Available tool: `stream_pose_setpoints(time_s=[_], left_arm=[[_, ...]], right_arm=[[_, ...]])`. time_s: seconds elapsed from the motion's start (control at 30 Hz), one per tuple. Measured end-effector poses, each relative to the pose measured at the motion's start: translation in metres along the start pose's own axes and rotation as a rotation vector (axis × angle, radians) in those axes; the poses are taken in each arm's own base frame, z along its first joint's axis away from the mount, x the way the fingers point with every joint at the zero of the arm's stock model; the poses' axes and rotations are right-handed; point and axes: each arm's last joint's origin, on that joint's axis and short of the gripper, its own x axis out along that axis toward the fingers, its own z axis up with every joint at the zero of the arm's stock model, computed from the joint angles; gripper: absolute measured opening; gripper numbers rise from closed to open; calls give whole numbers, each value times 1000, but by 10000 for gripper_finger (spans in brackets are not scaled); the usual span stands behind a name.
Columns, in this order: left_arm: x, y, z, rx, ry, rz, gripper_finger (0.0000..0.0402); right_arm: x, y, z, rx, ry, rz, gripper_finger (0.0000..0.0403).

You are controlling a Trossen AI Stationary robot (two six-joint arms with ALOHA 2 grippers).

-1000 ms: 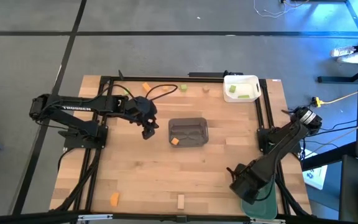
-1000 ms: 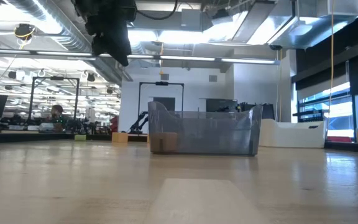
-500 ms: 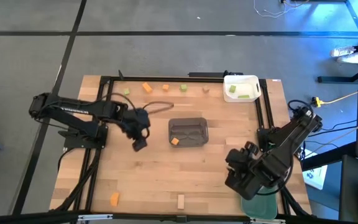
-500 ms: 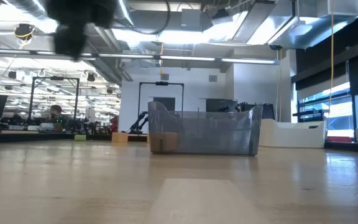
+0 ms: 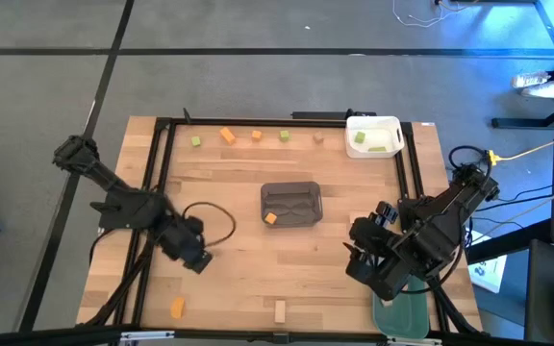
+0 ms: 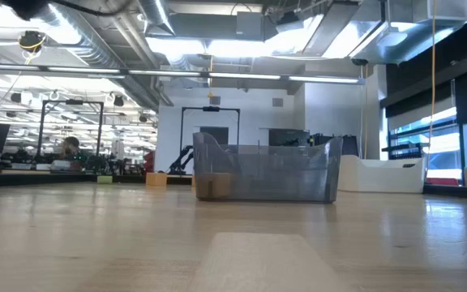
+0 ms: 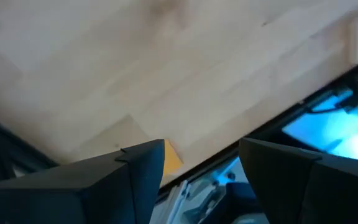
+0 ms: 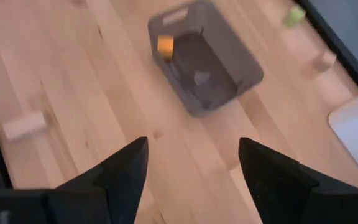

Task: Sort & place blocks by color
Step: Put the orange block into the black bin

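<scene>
With our left gripper (image 5: 198, 259) spread and empty, we should centre over the orange block (image 5: 177, 307) just ahead, then descend squarely.

One camera looks straight down on the whole table (image 5: 287, 269). Another sits at tabletop height, facing level across to the grey tray (image 6: 266, 172) and the room behind. Each wrist camera looks close past its own fingers; the right one shares that tray.

Wooden table (image 5: 248, 259), grey tray (image 5: 291, 202) (mid-table), white tray (image 5: 374, 135), green tray (image 5: 402, 317)
</scene>
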Motion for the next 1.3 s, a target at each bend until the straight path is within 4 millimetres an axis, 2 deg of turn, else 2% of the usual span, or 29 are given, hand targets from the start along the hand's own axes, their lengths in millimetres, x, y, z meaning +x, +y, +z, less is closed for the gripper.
stream_pose_setpoints(time_s=[0.3,0.6,0.77,0.87,1.07,1.3], left_arm=[[22,18,-64,-95,-30,78,201],[51,31,-114,-118,1,83,201],[69,33,-120,-51,-69,94,201],[82,30,-124,-94,-71,74,201],[104,25,-129,-89,-91,22,201],[124,29,-128,-78,-146,71,201]], right_arm=[[-10,0,12,39,-131,19,250],[-15,16,22,-21,-185,174,250],[-17,23,28,-69,-222,240,250],[-17,25,32,-68,-243,260,250],[-14,23,36,-51,-240,263,250],[-9,21,41,-42,-205,280,250]])
